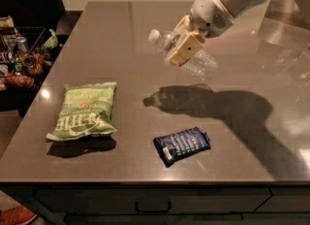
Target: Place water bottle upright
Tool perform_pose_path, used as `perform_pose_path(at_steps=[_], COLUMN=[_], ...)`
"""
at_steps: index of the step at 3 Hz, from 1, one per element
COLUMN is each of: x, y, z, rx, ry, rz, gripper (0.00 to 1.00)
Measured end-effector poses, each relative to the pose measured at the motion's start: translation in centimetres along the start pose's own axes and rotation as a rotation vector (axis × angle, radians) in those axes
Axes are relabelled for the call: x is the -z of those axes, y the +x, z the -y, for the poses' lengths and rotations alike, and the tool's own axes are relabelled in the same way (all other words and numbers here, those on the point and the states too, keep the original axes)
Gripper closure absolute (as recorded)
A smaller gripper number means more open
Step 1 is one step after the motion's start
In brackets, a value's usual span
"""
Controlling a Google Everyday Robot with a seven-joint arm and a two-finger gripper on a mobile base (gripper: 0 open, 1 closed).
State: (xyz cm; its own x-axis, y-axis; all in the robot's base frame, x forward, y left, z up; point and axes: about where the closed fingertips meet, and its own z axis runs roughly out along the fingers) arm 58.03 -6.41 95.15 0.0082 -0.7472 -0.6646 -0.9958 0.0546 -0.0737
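Observation:
The water bottle (198,63) is a small clear ribbed plastic bottle with a white cap (154,35). It hangs in the air above the brown table (116,35), tilted, with the cap end up and to the left. My gripper (184,44) is shut on the bottle's middle, its yellowish fingers (185,48) clamped around it. The white arm reaches in from the upper right. The bottle's shadow falls on the table below it.
A green chip bag (85,110) lies at the front left of the table. A dark blue snack packet (182,144) lies at the front centre. A wire basket with several items (22,61) stands off the table's left edge.

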Motion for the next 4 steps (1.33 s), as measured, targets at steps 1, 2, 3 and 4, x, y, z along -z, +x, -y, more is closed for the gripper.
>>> perform_pose_path(at_steps=[1, 2, 3, 4], x=[1.0, 1.8, 2.2, 2.2], y=[-1.0, -1.5, -1.5, -1.1], z=[0.8, 1.4, 1.8, 3.0], rx=[-0.069, -0.125, -0.193, -0.279], ry=[0.035, 0.090, 0.162, 0.246], rz=[0.171, 0.322, 0.448, 0.601], gripper=[1.00, 1.00, 1.00, 1.00])
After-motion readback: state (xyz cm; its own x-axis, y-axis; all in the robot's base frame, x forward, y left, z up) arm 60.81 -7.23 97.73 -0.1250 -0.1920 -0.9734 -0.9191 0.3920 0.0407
